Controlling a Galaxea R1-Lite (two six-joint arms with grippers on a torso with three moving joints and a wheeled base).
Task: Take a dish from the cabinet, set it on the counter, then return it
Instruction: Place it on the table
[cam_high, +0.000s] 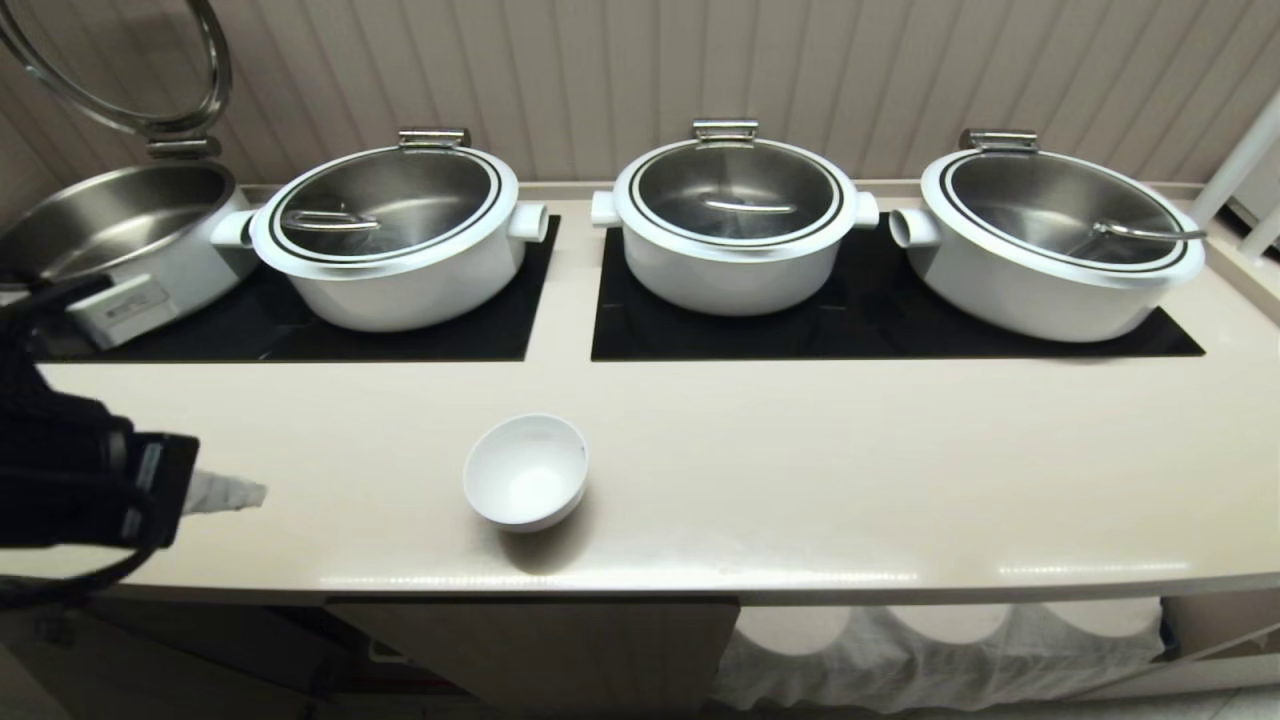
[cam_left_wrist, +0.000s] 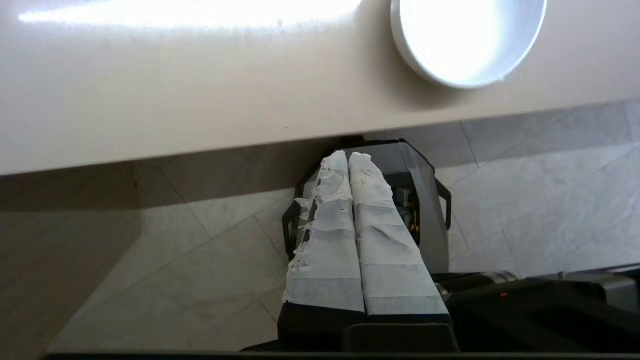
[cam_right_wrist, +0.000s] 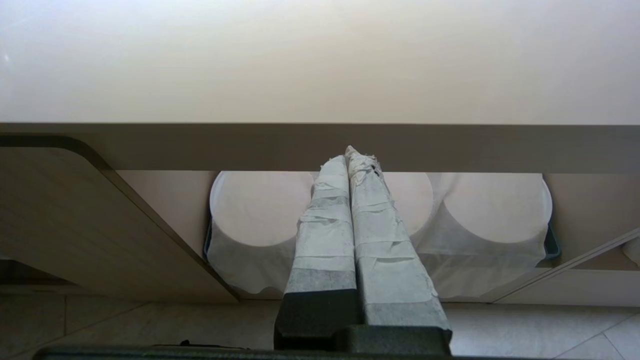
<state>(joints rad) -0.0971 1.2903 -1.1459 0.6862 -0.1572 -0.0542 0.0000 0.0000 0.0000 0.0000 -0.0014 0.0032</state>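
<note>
Nearest, below the counter's front edge (cam_high: 640, 585), the cabinet (cam_high: 540, 650) stands with a door swung open, and beside it white round plates (cam_right_wrist: 257, 207) stand in a row under a thin white cloth. The right pincer (cam_right_wrist: 350, 157) hangs in front of those plates with its taped fingers pressed together, holding nothing. On the counter near the front edge sits the dish (cam_high: 526, 471), a small white bowl, upright and empty. The left pincer (cam_high: 235, 493) hovers at the counter's left front edge, well apart from the dish, its fingers together and empty. Farther back, three big white pots (cam_high: 738, 225) with glass lids rest on black glass panels (cam_high: 880, 325); a steel handle sits on each lid. At the far left a fourth pot (cam_high: 120, 225) has its lid (cam_high: 130, 70) raised, its steel inside showing bare.
</note>
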